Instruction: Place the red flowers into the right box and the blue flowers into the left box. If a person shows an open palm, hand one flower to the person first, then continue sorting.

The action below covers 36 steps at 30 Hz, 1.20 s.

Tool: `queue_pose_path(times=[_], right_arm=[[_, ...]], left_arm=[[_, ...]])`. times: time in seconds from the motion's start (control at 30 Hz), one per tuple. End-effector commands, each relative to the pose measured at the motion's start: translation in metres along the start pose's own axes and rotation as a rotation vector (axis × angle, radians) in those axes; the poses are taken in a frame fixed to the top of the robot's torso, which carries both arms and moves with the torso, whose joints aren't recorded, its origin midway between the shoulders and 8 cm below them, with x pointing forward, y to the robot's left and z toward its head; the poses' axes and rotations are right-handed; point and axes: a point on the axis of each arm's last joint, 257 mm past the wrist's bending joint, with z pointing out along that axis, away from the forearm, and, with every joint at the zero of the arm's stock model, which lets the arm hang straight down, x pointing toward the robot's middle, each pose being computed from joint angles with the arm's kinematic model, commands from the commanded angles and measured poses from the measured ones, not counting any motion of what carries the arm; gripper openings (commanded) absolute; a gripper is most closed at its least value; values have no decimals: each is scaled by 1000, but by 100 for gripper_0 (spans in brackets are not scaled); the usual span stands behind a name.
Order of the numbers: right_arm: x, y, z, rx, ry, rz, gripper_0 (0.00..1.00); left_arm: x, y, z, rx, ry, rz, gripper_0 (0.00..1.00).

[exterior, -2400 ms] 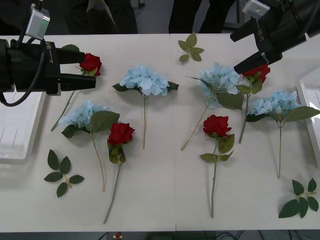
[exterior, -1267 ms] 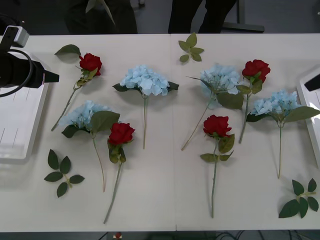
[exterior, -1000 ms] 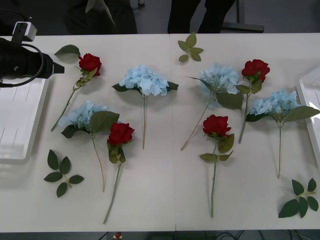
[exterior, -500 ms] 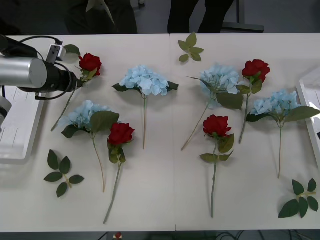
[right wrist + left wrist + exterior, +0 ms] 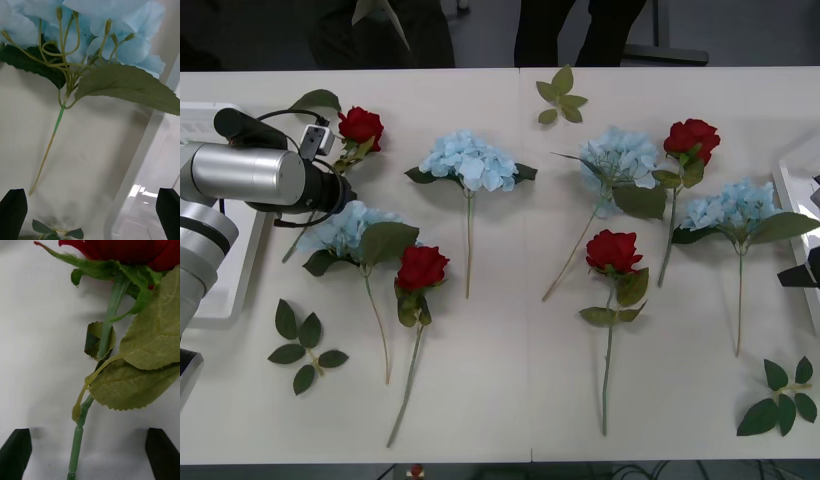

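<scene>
The left claw is hanging spread wide, its two black fingers at either side of a red rose's stem, gripping nothing. Directly ahead of it the stem is climbing past a curled small leaf and a broad green leaf to the red bloom. From the front, this rose is lying just beyond the left arm, with a blue hydrangea just beside the arm on its near side and the left box off to its outer side.

The right claw is also spread and empty, hovering near the stem of a blue hydrangea, whose big leaf is reaching toward the rim of the right box close alongside.

Risks, as I judge them: the thin stem is lying flat on the surface, so the left fingers may be closing above it and missing it, or pinching the broad leaf instead, letting the rose swing or slip out. The arm may also be dragging the neighbouring hydrangea as it is lifting. On the right, a finger could be striking the box rim, or catching the leaf rather than the stem. Each claw is lined up on a flower close to its own side's box, though, so a long carry is unlikely.
</scene>
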Motion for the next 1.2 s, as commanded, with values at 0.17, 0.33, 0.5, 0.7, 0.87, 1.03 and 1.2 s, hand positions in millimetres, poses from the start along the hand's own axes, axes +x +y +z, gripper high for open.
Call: queue_pose_path(times=[0.17, 0.33, 0.5, 0.7, 0.87, 1.03, 1.2], right_arm=[[-37, 13, 10, 39, -57, 59, 100], [-38, 16, 16, 57, -46, 59, 100], [-30, 11, 32, 80, -23, 85, 100], [-29, 9, 55, 100, -14, 94, 100], [-29, 15, 64, 95, -4, 117, 100], [-26, 18, 70, 114, 10, 125, 100], [-25, 21, 78, 114, 25, 145, 76]], left_arm=[[-15, 2, -2, -32, -26, 80, 0], [-18, 2, -4, -31, -33, 81, 0], [-33, -4, -13, -16, -56, 72, 0], [-59, -17, -47, 29, -60, 54, 0], [-84, -28, -90, 71, -75, 55, 0], [-105, -46, -133, 159, -116, 67, 0], [-123, -79, -175, 378, -192, 73, 0]])
